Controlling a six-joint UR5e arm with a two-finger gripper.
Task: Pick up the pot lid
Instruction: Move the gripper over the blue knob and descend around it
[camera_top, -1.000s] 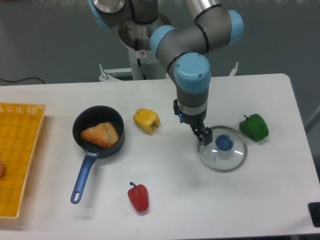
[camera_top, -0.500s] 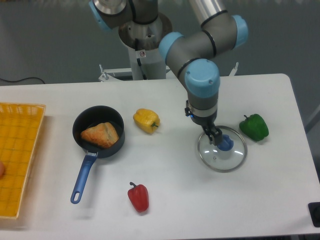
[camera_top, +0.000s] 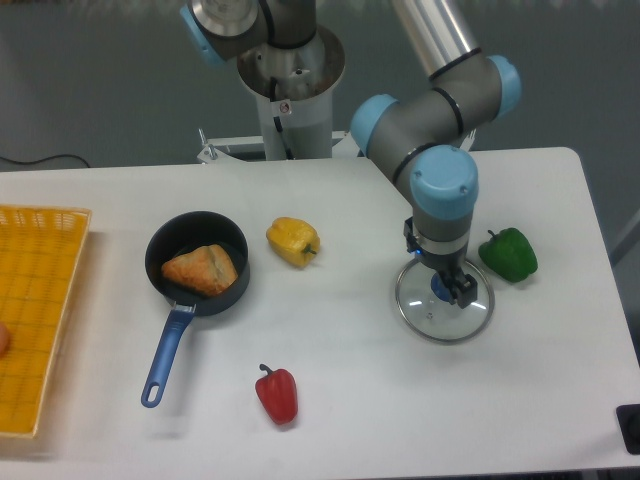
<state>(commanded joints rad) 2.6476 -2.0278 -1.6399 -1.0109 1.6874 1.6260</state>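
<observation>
Item, the pot lid: glass, pale-rimmed, lying on the right part of the table as you view it, its blue knob uppermost.
Item, the gripper: fingers spread, nothing held between them, poised over the lid's far side; you cannot tell its exact height from this view.
Step in hand, by judgement: the approach, with the grasp to come. Your next move calls for centring the fingers about the knob, lowering until they straddle it, then closing. Keep them off the glass; a high or off-centre bite could slip from the rounded knob or tip the lid.
Item, one green pepper: just beside the lid's far right edge, the nearest neighbour; you would do well to lift straight up before travelling.
Item, one yellow pepper: apart, to the left.
Item, one red pepper: nearer the camera, well apart.
Item, one black pan, blue handle, holding a brown bread-like piece: out of your way.
Item, one yellow crate: left edge.
</observation>
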